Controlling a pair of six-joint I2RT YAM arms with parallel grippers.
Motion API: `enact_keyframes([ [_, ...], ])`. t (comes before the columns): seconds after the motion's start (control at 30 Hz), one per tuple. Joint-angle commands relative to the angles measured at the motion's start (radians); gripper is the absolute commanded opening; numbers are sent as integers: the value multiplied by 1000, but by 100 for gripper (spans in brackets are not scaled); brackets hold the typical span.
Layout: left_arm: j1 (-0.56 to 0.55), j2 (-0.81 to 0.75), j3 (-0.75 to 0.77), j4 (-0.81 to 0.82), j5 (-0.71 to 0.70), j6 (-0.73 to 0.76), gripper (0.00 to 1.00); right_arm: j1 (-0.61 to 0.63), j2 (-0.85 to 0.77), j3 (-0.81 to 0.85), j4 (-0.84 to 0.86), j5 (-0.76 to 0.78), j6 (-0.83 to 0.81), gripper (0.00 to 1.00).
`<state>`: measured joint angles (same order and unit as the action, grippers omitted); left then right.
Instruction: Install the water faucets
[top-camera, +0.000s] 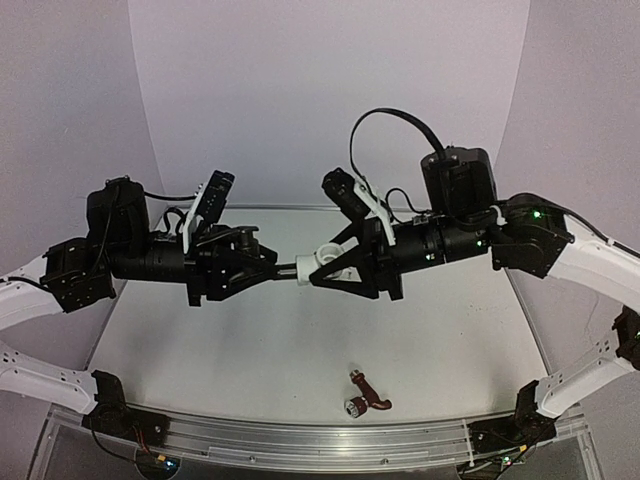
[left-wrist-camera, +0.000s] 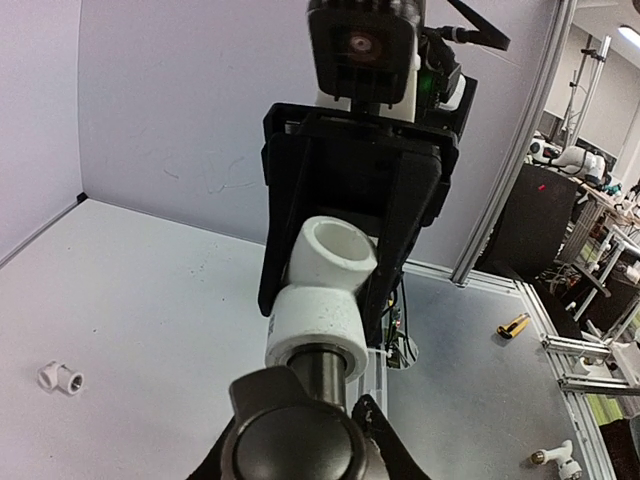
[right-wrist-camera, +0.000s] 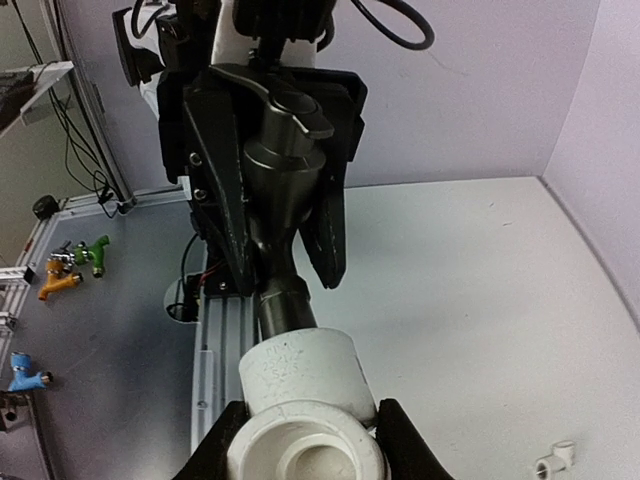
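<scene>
Down at the near edge the rail (top-camera: 300, 440) runs across the front. Just inside it the brown tap (top-camera: 368, 394) lies on its side, silvery end pointing away from the rail, well apart from both arms. Open table (top-camera: 200, 350) spreads between it and the action.

Up over the table's middle, the two grippers meet nose to nose. The left gripper (top-camera: 262, 264) has its jaws clamped on the dark tap (right-wrist-camera: 284, 180), lever handle on top, stem pointing straight at the right arm. The right gripper (top-camera: 335, 262) is clamped on a white elbow (left-wrist-camera: 320, 305), and the tap's stem enters one mouth of that elbow — the other mouth faces up, open. The whole joined pair hangs in the air, touching nothing below.

Further back, a small white fitting (left-wrist-camera: 60, 377) lies alone on the table, away from the walls. The walls (top-camera: 330, 100) stand well behind and off to both sides — room all round the arms.
</scene>
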<state>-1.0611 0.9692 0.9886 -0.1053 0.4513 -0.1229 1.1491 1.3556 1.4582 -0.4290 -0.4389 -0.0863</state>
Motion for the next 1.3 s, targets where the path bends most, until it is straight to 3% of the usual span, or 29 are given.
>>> enact_keyframes([
  [0.0, 3, -3, 51, -18, 6, 121, 0, -12, 42, 40, 61, -343, 301, 0],
  [0.23, 4, -13, 41, -32, 10, 121, 0, -67, 69, 14, 116, -463, 479, 4],
  [0.3, 3, -18, 38, -33, 6, 120, 0, -79, 77, 22, 128, -476, 499, 20],
  [0.33, 3, -21, 37, -28, 0, 110, 0, -84, 79, 34, 130, -470, 482, 35],
  [0.4, 5, -30, 35, -16, -21, 61, 0, -92, 82, 65, 124, -450, 413, 53],
  [0.5, 3, -44, 30, -4, -52, -24, 0, -108, 82, 129, 56, -393, 222, 71],
  [0.73, 6, -84, -16, 80, -65, -194, 0, -108, -37, 110, 2, -159, -344, 92],
  [0.87, 10, -79, -42, 176, -68, -339, 0, -61, -114, 10, 50, -31, -704, 92],
  [1.0, 19, -54, -69, 311, -61, -528, 0, -10, -215, -181, 292, 105, -1039, 92],
  [1.1, 24, -33, -77, 390, -44, -644, 0, 0, -255, -284, 408, 111, -1267, 92],
  [1.27, 35, 4, -39, 377, 15, -732, 0, 2, -290, -402, 568, 80, -1554, 93],
])
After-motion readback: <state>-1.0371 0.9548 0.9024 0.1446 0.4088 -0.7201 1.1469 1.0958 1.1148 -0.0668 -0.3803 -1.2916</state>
